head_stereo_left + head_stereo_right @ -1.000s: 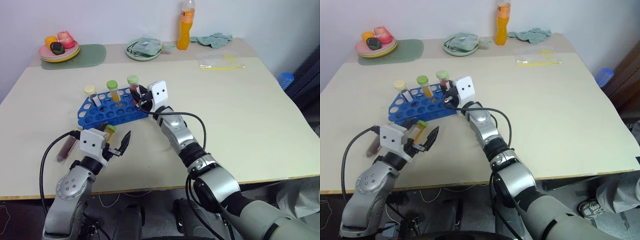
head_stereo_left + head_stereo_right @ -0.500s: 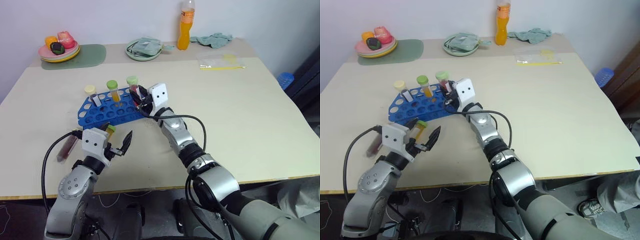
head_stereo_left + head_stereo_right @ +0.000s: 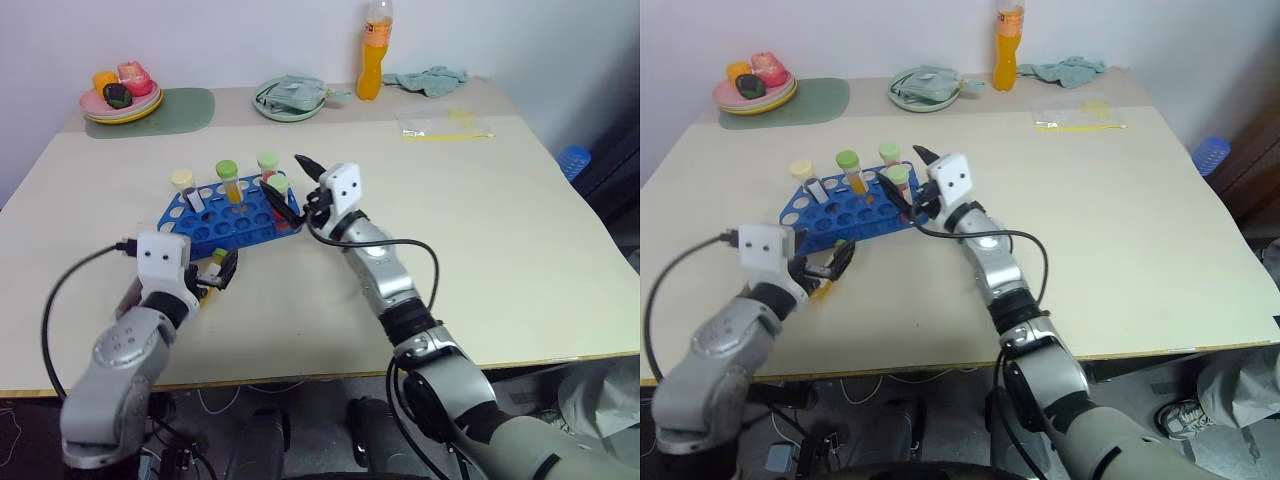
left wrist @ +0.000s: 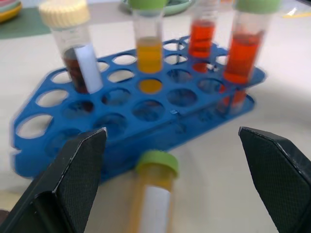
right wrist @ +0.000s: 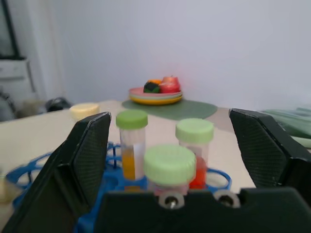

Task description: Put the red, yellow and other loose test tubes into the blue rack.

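Note:
The blue rack [image 3: 200, 225] stands on the table at centre left. Several capped tubes stand upright in it: a cream-capped maroon one [image 4: 73, 46], a yellow one [image 4: 148, 43], a red one [image 4: 201, 31] and a green-capped red-orange one [image 3: 280, 190] at the rack's right end. My right gripper [image 3: 288, 184] is open, its fingers either side of that last tube and apart from it. A loose yellow tube [image 4: 153, 196] with a green cap lies on the table in front of the rack. My left gripper [image 3: 213, 275] is open, its fingers astride this tube.
At the table's far edge are a plate of fruit [image 3: 120, 100] on a green mat [image 3: 185, 105], a green plate with a cloth [image 3: 288, 98], a tall orange bottle [image 3: 372, 50], a crumpled cloth [image 3: 428, 78] and a clear bag [image 3: 440, 122].
My right gripper has opened, letting go of the red-orange tube, which now stands in the rack. My left gripper moved forward over the lying yellow tube.

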Available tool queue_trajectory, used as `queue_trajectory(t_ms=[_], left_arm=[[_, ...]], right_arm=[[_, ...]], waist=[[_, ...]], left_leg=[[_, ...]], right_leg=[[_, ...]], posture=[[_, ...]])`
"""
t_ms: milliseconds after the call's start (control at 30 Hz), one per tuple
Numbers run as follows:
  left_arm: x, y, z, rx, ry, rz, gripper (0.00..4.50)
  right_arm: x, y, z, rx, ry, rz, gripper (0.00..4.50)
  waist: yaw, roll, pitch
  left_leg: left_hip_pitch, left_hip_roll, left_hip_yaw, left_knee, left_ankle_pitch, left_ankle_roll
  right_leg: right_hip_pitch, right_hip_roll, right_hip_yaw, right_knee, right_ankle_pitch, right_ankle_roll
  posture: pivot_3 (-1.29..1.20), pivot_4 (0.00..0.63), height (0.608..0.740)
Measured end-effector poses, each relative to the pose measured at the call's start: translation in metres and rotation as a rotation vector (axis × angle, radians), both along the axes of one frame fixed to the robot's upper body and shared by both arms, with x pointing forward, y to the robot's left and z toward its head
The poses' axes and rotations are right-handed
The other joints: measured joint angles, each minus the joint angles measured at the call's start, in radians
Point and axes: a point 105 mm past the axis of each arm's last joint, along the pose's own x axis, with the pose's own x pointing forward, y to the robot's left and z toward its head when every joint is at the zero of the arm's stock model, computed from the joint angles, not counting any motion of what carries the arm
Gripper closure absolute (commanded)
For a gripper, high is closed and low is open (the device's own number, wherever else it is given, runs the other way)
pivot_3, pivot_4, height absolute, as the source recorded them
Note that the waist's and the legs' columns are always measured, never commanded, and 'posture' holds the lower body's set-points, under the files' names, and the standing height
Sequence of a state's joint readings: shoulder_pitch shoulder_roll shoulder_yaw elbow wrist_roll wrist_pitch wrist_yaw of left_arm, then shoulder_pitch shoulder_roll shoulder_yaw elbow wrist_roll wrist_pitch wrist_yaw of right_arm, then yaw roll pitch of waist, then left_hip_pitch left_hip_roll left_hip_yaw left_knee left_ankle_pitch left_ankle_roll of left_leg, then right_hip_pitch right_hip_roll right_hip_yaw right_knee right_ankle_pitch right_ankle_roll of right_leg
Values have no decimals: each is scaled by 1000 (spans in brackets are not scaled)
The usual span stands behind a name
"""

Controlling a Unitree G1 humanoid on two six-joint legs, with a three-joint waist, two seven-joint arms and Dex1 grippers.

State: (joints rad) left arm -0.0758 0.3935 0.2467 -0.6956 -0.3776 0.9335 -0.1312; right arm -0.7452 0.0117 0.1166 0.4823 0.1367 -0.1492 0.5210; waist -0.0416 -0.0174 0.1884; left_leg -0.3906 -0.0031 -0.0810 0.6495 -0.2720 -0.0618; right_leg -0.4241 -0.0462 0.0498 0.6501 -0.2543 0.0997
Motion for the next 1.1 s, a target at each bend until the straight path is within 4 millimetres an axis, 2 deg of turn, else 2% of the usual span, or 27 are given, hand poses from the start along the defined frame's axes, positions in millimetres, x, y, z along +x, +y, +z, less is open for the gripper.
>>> queue_trajectory(t_ms=[67, 133, 200, 300, 467, 700, 800, 833, 967, 1000, 1100], left_arm=[[6, 2, 9, 72, 119, -22, 0], [3, 9, 15, 204, 289, -82, 0], [-2, 15, 9, 241, 432, -115, 0], [-6, 13, -9, 229, 589, -176, 0], [0, 13, -12, 230, 662, -177, 0], [11, 14, -31, 174, 734, -81, 0], [15, 11, -32, 164, 736, -61, 896], [16, 10, -32, 158, 736, -52, 1316], [18, 6, -33, 143, 737, -42, 3398], [18, 6, -33, 144, 737, -35, 3704], [14, 8, -29, 156, 735, -45, 3704]], right_arm=[[-7, -20, 2, -71, -14, 39, 206], [-19, -32, 3, -150, -28, 104, 206], [-32, -41, 2, -214, -28, 175, 206], [-57, -44, -6, -300, 8, 312, 206], [-83, -41, -11, -368, 36, 437, 206], [-93, -43, -26, -401, 94, 458, 206], [-98, -43, -33, -432, 119, 479, 141], [-99, -43, -33, -439, 119, 482, 141], [-101, -44, -33, -450, 116, 488, 141], [-101, -44, -34, -452, 117, 488, 141], [-101, -44, -34, -454, 117, 492, 141]], waist=[[2, -1, 1], [-9, -1, 1], [-27, 3, 1], [-31, 2, 2], [-19, 2, 2], [0, 1, 2], [3, 1, 2], [3, 1, 2], [3, 0, 2], [2, 1, 2], [-1, 0, 2]], left_leg=[[-1, 0, -2, 1, 0, 0], [1, 0, -1, -1, 0, 0], [3, 0, 0, -3, 0, 0], [2, 2, -1, -3, 0, 0], [2, 0, -1, -2, 0, -1], [1, 0, -1, -1, 1, -1], [1, -1, -1, -1, 1, -2], [1, -1, -1, -1, 1, -2], [1, -1, -1, -1, 1, -3], [1, -1, -1, -1, 1, -3], [1, -1, -1, -1, 2, -3]], right_leg=[[1, 0, -2, 0, 0, 0], [1, 1, -1, 0, 0, 0], [1, 1, 1, 0, -1, 1], [0, 3, 1, 1, -2, 0], [0, 0, 1, 1, -2, 0], [0, -1, 0, 1, -2, 0], [0, -1, 0, 1, -2, 0], [0, -1, 0, 1, -2, 0], [0, -1, 0, 1, -2, 0], [0, -1, 0, 1, -2, 0], [-1, -1, 0, 1, -2, 0]], posture=[[0, 150, 740], [0, 150, 740], [0, 150, 740], [0, 150, 740], [0, 150, 740], [0, 150, 740], [0, 150, 740], [0, 150, 740], [0, 150, 740], [0, 150, 740], [0, 150, 740]])
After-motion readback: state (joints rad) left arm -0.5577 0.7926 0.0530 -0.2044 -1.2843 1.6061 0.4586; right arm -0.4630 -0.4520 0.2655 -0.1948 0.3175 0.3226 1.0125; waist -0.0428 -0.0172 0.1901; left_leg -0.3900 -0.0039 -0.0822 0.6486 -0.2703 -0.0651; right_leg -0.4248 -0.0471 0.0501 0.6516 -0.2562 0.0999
